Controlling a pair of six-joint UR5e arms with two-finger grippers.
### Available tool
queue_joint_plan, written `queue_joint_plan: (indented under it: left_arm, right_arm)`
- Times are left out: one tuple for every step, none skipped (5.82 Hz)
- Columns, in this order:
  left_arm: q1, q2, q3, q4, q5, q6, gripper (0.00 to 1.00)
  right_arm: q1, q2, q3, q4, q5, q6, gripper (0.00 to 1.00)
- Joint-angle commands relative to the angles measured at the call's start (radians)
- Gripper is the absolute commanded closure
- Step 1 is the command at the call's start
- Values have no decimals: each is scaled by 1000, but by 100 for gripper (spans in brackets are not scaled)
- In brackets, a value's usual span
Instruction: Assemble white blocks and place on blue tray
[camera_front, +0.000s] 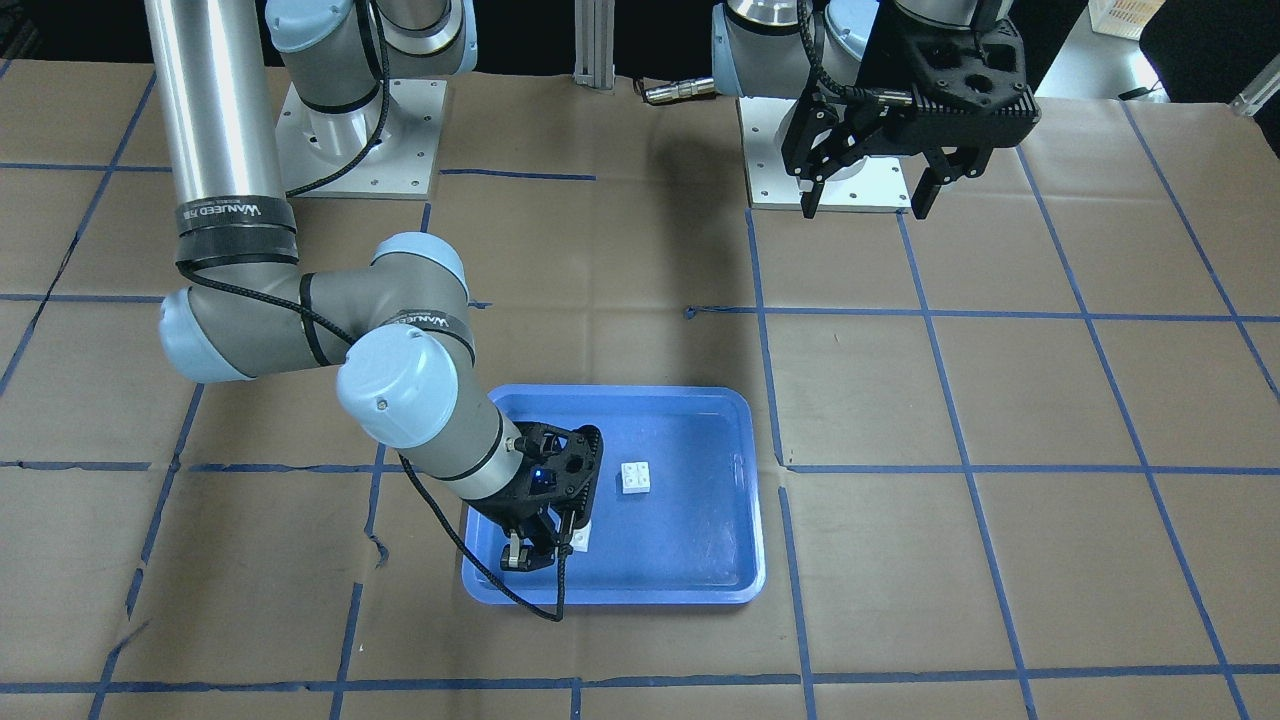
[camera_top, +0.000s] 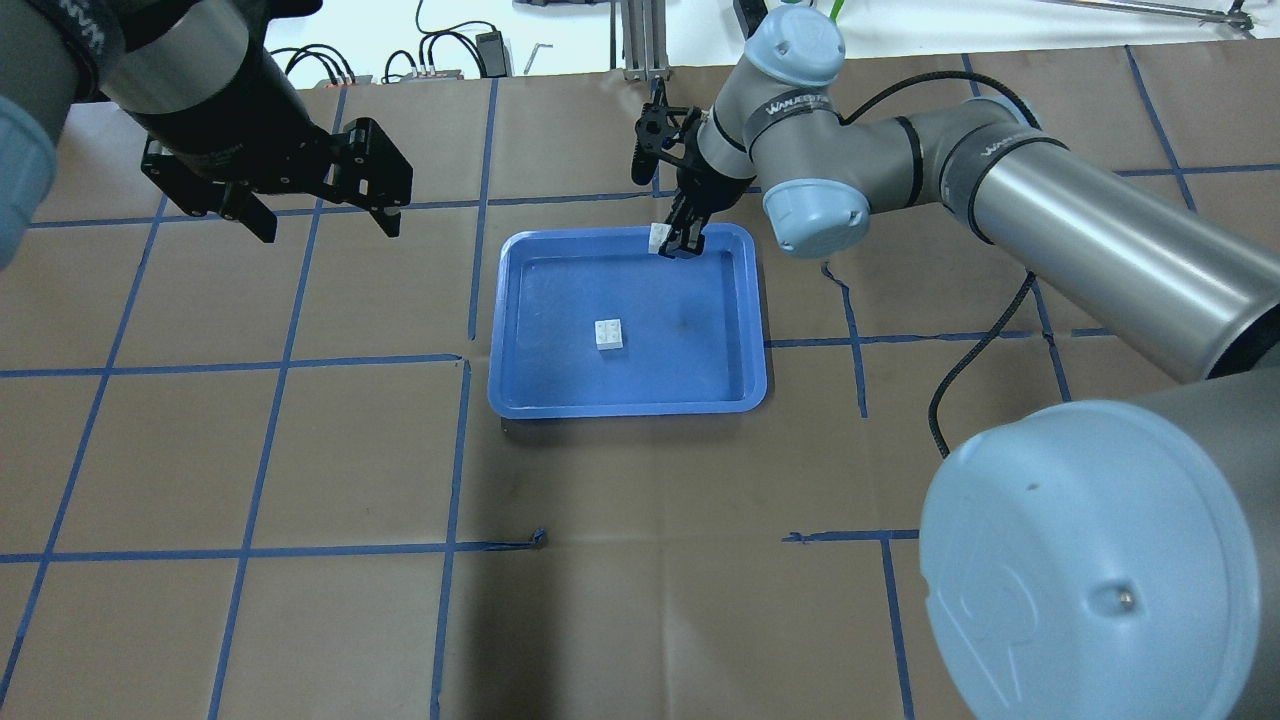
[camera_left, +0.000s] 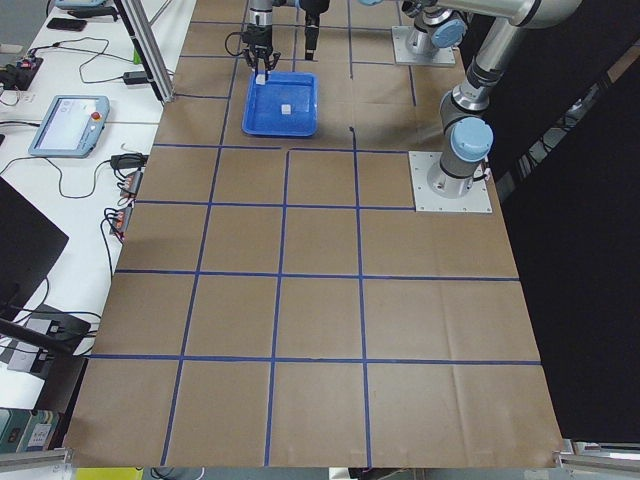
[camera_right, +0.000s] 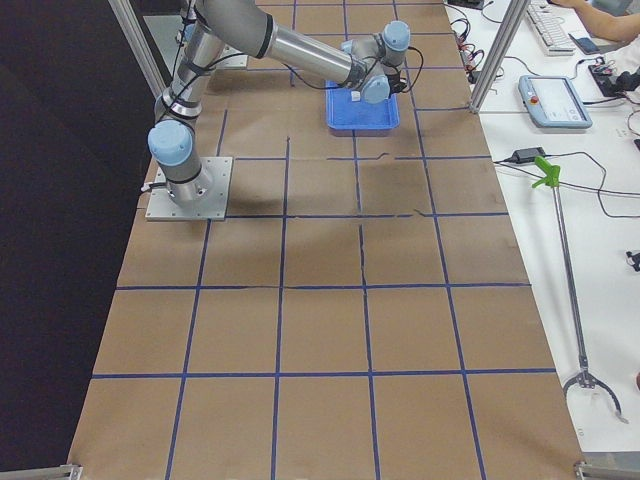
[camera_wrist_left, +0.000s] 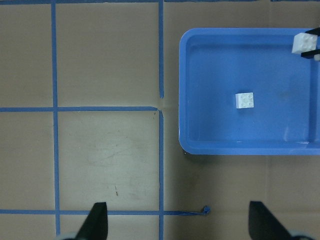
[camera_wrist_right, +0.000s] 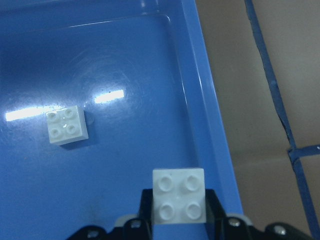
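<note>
The blue tray (camera_top: 720, 370) lies mid-table; it also shows in the front view (camera_front: 700, 590). One white block (camera_top: 608, 333) lies studs-up on the tray floor, also seen in the front view (camera_front: 636, 478), left wrist view (camera_wrist_left: 244, 100) and right wrist view (camera_wrist_right: 66, 125). My right gripper (camera_top: 676, 240) is shut on the second white block (camera_wrist_right: 179, 195) and holds it above the tray's far edge, apart from the first; this block also shows in the overhead view (camera_top: 658, 236). My left gripper (camera_top: 320, 215) is open and empty, high above the table to the tray's left.
Brown paper with a blue tape grid covers the table (camera_top: 640, 560). The arm bases (camera_front: 360, 130) stand on white plates at the robot's side. A teach pendant (camera_left: 68, 125) and cables lie beyond the table's far edge.
</note>
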Motion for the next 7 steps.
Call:
queue_joint_plan:
  left_arm:
    - [2, -1, 0, 1, 0, 0, 1]
    - [2, 1, 0, 1, 0, 0, 1]
    - [2, 1, 0, 1, 0, 0, 1]
    - [2, 1, 0, 1, 0, 0, 1]
    - [2, 1, 0, 1, 1, 0, 1]
    - [2, 1, 0, -1, 1, 0, 1]
    - [2, 1, 0, 1, 0, 0, 1]
  right_arm:
    - [29, -7, 163, -175, 0, 29, 81]
    - [46, -7, 187, -177, -4, 35, 81]
    - [48, -7, 189, -177, 2, 50, 81]
    - [49, -7, 189, -177, 3, 47, 81]
    - [63, -9, 186, -181, 2, 40, 81]
    - [71, -7, 187, -199, 0, 37, 82]
    - [72, -7, 187, -200, 0, 35, 82]
